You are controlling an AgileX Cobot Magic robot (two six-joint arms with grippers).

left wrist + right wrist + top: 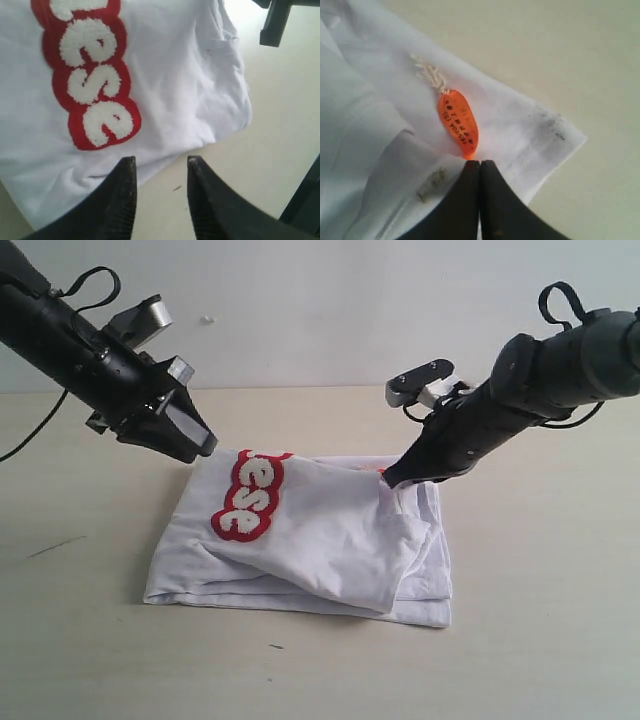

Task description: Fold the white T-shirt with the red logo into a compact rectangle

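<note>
The white T-shirt [330, 540] lies partly folded in layers on the table, the red logo [250, 498] showing on its left part. My right gripper [393, 478] is shut on a lifted fold at the shirt's far right edge. In the right wrist view its jaws [480, 164] press together at the fabric [520, 120], just below the orange neck tag [458, 122]. My left gripper [203, 443] hovers open over the shirt's far left corner. In the left wrist view it [159, 167] holds nothing, with the logo [92, 85] and white cloth [175, 75] beyond it.
The beige table [540, 620] extends on all sides of the shirt, with a pale wall [320, 310] behind. Part of the right arm [275, 20] shows in the left wrist view past the shirt's edge.
</note>
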